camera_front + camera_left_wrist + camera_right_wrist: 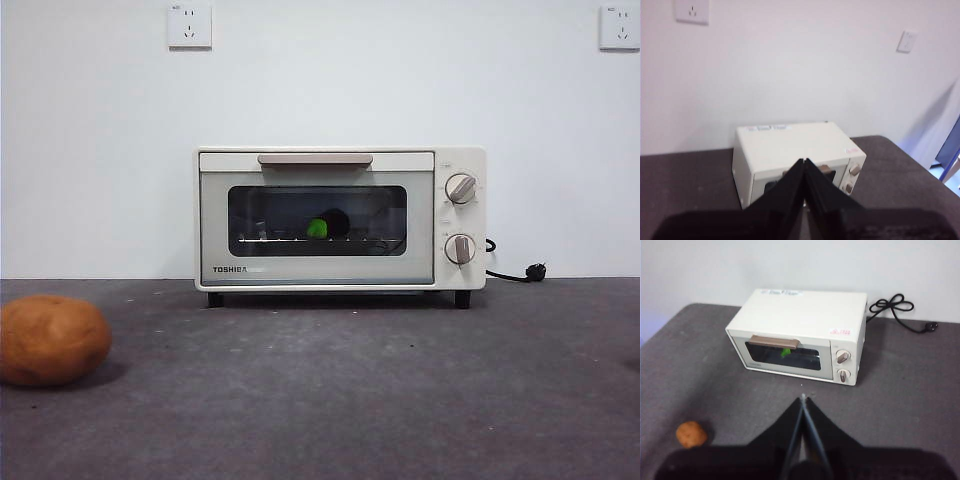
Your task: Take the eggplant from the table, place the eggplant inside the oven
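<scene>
The eggplant (327, 226) sits inside the shut oven (340, 218). Both grippers, left (804, 162) and right (803, 399), are pressed together, well back from it; keep them clear.

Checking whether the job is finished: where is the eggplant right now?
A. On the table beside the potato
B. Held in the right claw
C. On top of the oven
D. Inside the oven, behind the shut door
D: the eggplant, green cap forward, shows through the window of the oven, whose door is shut.

A brown potato (52, 340) lies on the worktop's near left. A black power cord (896, 310) trails beneath two white wall sockets (190, 25).
</scene>
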Controlling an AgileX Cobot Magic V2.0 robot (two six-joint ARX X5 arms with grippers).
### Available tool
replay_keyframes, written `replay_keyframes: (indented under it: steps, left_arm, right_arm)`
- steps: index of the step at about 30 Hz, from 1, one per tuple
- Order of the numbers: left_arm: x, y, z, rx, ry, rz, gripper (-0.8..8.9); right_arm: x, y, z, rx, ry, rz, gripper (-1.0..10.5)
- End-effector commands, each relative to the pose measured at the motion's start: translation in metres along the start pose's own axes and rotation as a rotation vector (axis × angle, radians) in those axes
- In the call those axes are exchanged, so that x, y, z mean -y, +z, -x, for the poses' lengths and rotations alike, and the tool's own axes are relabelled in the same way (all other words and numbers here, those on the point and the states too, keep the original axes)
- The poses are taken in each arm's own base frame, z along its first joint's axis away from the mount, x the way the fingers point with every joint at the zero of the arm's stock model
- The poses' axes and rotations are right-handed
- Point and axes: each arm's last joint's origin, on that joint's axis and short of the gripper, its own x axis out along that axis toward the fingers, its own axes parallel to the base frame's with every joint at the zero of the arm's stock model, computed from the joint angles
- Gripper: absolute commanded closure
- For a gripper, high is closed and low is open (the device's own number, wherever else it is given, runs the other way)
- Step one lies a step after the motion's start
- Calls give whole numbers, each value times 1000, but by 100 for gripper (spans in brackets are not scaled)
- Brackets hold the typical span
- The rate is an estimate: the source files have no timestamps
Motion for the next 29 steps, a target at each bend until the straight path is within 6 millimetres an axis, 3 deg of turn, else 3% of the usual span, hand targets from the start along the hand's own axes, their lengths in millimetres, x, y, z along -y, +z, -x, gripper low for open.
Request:
replay_keyframes:
  steps: [1, 11, 19, 23, 29]
  left_arm:
    - [1, 0, 2, 3, -5, -12, 818]
    - [1, 4, 1, 47, -14, -101, 818]
    - [1, 9, 4, 98, 61, -305, 818]
    - [1, 8, 17, 125, 192, -387, 818]
    - [11, -4, 49, 183, 242, -498, 818]
  right_arm:
    - [-2, 0, -11, -53, -8, 0, 946]
    - [-11, 10, -70, -193, -30, 18, 946]
    - [-19, 12, -126, -323, -49, 36, 946]
    - [-22, 10, -152, -384, -59, 44, 946]
    - [-25, 6, -184, -457, -70, 53, 946]
